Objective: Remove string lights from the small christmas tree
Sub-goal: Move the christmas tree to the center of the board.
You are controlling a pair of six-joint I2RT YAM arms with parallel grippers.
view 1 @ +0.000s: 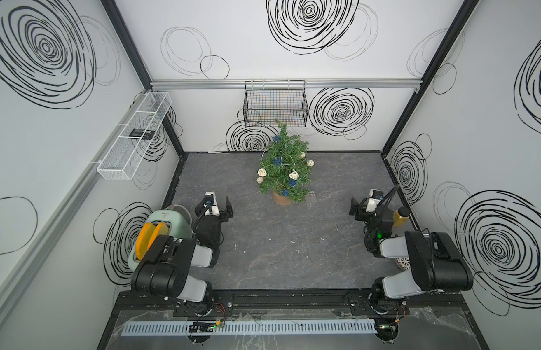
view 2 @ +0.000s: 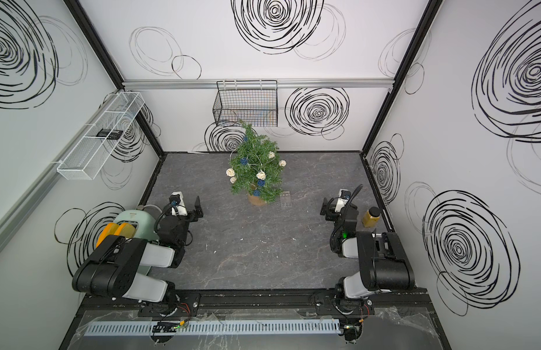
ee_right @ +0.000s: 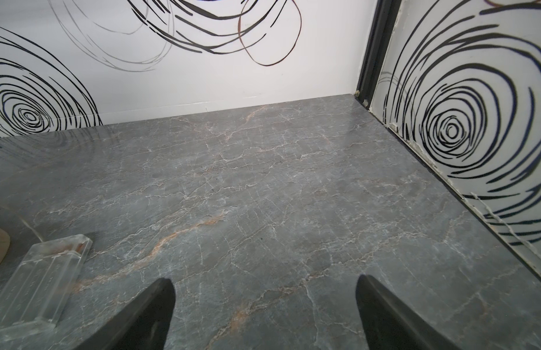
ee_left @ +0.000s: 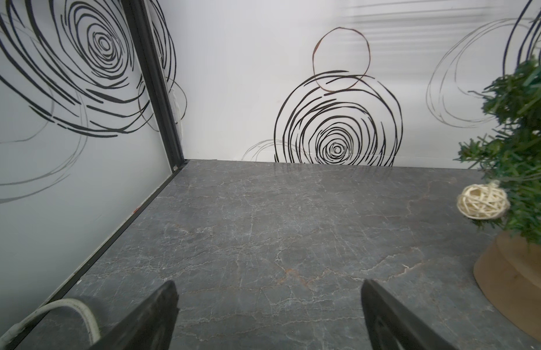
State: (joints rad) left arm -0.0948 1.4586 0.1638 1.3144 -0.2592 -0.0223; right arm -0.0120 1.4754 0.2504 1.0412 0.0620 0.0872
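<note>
1. The tabletop carries the tree near the back wall, upright in its pot. Both arms sit at the front corners, well apart from it.
2. The lights wind around the tree from near the tip down to just above the pot. None are off yet, so I judge the step in hand to be the first reach.
3. The left end effector has its fingers wide apart with nothing between them, over bare tabletop. The right end effector is the same.
4. A good first grasp looks like the cream ball hanging clear of the branches on the tree's left side, nearest the left end effector. Close on the ball or on the wire just beside it, not on the needles.
5. Lead the strand around the tree, loop by loop. A straight pull would probably tip the light pot, so the right end effector could steady it.
6. A clear box lies just beside the pot on the right. It may be the battery case, but I cannot tell whether the wire joins it.
</note>
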